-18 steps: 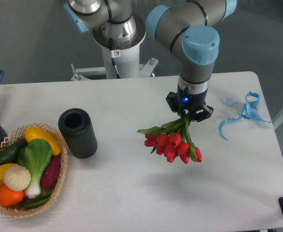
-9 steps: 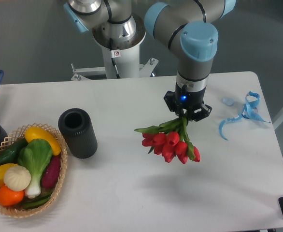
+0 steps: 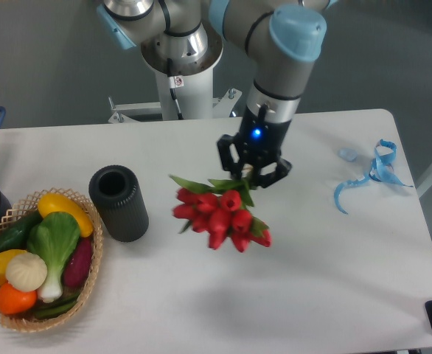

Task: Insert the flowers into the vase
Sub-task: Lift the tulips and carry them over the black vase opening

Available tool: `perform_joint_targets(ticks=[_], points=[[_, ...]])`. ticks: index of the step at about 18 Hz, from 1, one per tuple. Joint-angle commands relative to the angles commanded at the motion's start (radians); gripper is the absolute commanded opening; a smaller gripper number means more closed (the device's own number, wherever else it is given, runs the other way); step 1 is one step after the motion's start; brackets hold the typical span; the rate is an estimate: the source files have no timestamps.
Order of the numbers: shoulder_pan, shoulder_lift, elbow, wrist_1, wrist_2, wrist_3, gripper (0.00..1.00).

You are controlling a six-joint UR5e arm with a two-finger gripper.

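my gripper (image 3: 251, 175): pinching flowers (image 3: 220, 217), red glossy heads hanging
vase (image 3: 119, 203): matte black ribbed cylinder, desk left

Robotics lab, pedestal-mounted arm (image 3: 275, 44) at a white desk (image 3: 201, 295), plain grey floor, staged basket (image 3: 91, 284) of toy vegetables

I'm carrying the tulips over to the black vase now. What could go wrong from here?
1. The bunch of red tulips with green leaves hangs blooms-down from the pincer, so the stems are not pointing at the mouth; it probably needs reorienting first.
2. The matte black ribbed cylinder vase stands free on the table and a sideways knock from the blooms might tip it toward the woven wicker basket of vegetables beside it.
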Motion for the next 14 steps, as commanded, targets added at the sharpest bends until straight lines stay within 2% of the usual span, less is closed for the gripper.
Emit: perform_joint_targets(ticks=[4,5,8,12,14], points=[[-0.005,0.038,-0.028,0.012,-0.232,-0.012,0.00],[-0.008,0.044,-0.029,0.032,-0.299,-0.014,0.00],[-0.011,0.049,-0.060,0.115,-0.528,-0.012,0.00],[-0.015,0.045,-0.155,0.305,-0.675,0.043,0.00],[-0.028,0.049,-0.202,0.319,-0.711,0.119,0.00]])
